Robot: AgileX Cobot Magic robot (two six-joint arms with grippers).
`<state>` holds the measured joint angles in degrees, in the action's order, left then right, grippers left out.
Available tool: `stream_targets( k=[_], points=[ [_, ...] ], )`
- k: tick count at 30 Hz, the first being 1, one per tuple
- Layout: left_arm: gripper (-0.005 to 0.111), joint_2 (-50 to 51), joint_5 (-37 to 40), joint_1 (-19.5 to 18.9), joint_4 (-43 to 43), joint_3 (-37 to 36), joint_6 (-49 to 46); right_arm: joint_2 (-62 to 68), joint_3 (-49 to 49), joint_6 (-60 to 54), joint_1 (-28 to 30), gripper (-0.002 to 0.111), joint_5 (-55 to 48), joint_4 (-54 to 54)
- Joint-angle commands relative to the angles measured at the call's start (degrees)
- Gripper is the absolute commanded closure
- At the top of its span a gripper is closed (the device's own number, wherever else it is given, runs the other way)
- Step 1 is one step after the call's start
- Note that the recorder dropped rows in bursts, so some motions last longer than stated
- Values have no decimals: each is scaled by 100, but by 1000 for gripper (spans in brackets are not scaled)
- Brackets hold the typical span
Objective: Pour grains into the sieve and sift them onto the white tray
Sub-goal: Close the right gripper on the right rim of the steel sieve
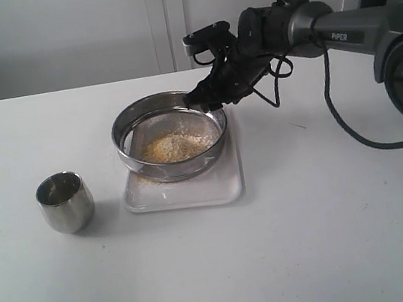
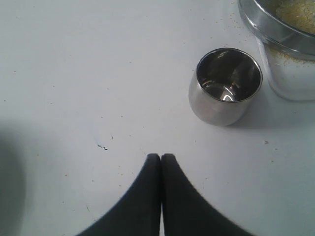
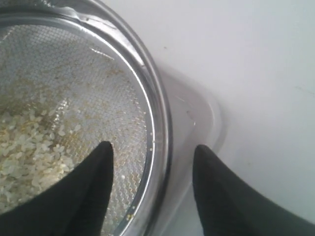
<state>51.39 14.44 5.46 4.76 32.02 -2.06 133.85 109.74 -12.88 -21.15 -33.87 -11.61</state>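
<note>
A sieve and its load on a white table (image 1: 313, 240): we find the sieve (image 1: 174, 172) sitting open side up, mesh down, on the white tray (image 1: 192, 192). It covers the tray's far end and leaves the near end bare. The tray's long axis runs front to back in the exterior view. The grains (image 1: 174, 146) lie in a low heap on the mesh, toward the near side of the ring, pale rice-like kernels mixed with yellow granules. We also make out a dusting of yellow on the tray below the sieve's left side. The right gripper (image 1: 200, 98) reaches in from the right with its jaws wide apart, straddling the sieve's far-right rim. One finger is over the mesh and the other outside over the tray, and we see a gap on either side of the steel. The left gripper (image 2: 161, 156) hangs over bare table, fingers pressed together on nothing. Near it, left of the tray and apart from it, a steel cup (image 1: 65, 202) stands upright, mouth up.
</note>
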Motion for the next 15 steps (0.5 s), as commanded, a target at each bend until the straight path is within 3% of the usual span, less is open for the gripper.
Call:
stream_targets(
  k=[1,15],
  points=[
    [107,-47,13,45,15,-44,7,118,45,66,-3,61,105,53],
    [107,-47,13,45,15,-44,7,319,45,66,-3,65,358,77]
  ],
)
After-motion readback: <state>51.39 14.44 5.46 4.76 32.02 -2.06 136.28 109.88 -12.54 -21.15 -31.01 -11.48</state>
